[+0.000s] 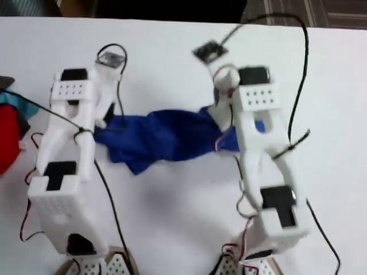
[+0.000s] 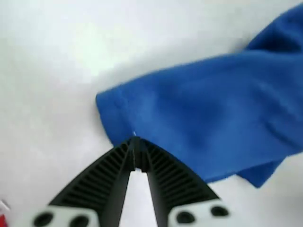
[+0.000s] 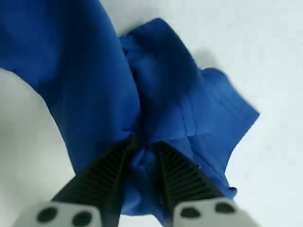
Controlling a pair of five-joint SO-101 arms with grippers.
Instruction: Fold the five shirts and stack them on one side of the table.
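A blue shirt [image 1: 163, 137] lies bunched and stretched across the middle of the white table, between the two white arms. My left gripper [image 2: 136, 147] is shut on the blue shirt's [image 2: 203, 127] edge near a corner, at the shirt's left end in the high view. My right gripper [image 3: 142, 145] is shut on a gathered fold of the blue shirt [image 3: 94, 80] at its right end, with crumpled cloth spilling around the jaws. In the high view the left arm [image 1: 74, 114] and right arm [image 1: 255, 114] stand over the shirt's two ends.
At the table's left edge lie a red garment [image 1: 7, 137] and a bit of teal cloth [image 1: 14, 100]. Black cables [image 1: 301, 69] loop over the table near both arms. Bare white table [image 1: 172, 212] stretches in front of the shirt and behind it.
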